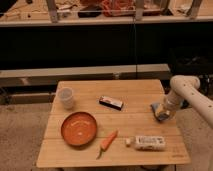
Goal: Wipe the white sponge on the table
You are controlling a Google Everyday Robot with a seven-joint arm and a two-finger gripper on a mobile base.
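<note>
The white sponge (158,108), a small pale bluish block with a yellowish side, rests on the light wooden plank table (135,125) near its right edge. My gripper (163,113) reaches in from the right on a white arm (187,90). It is part open around the sponge, low over the tabletop. The gripper hides part of the sponge.
An orange plate (79,128) sits at the front left, with a white cup (65,97) behind it. A flat black-and-white bar (111,102) lies mid-table. An orange carrot (107,142) and a long white labelled bottle (149,143) lie at the front. A dark shelf unit stands behind.
</note>
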